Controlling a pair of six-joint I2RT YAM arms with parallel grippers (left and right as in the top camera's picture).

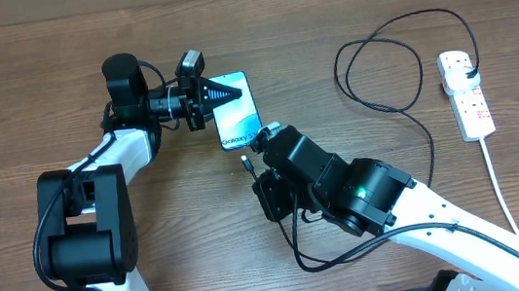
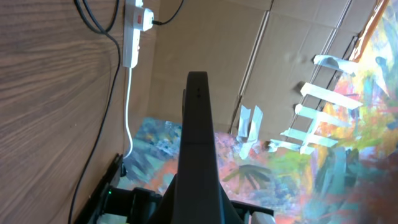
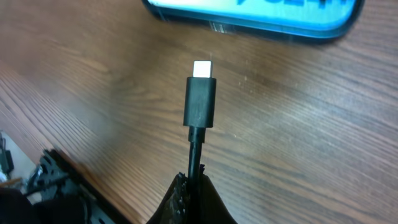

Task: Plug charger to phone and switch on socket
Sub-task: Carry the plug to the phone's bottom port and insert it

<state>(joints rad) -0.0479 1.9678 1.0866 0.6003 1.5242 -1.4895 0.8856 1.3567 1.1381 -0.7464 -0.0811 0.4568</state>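
The phone (image 1: 240, 120) was held face up above the wooden tabletop (image 1: 36, 73), just toward 11 o'clock of centre, its screen lit blue-teal. The left tool (image 1: 238, 91) reached in from 9 o'clock, its 2 fingers drawn together into 1 point with the phone gripped between them. That point sat over the phone's 12 o'clock end.

The right tool (image 1: 253, 158) came in from 5 o'clock and was pinched tight on the charger (image 3: 200, 102), gripping the thin black cable just behind the small connector. The connector's metal tip pointed at the phone's 6 o'clock edge (image 3: 261, 14), near it but apart from it.

The white power strip (image 1: 470, 102) lay at 3 o'clock, well apart from the phone. Its 12 o'clock outlet held the charger's white plug (image 1: 467, 67), and the cable ran from there in loose loops toward the right tool.
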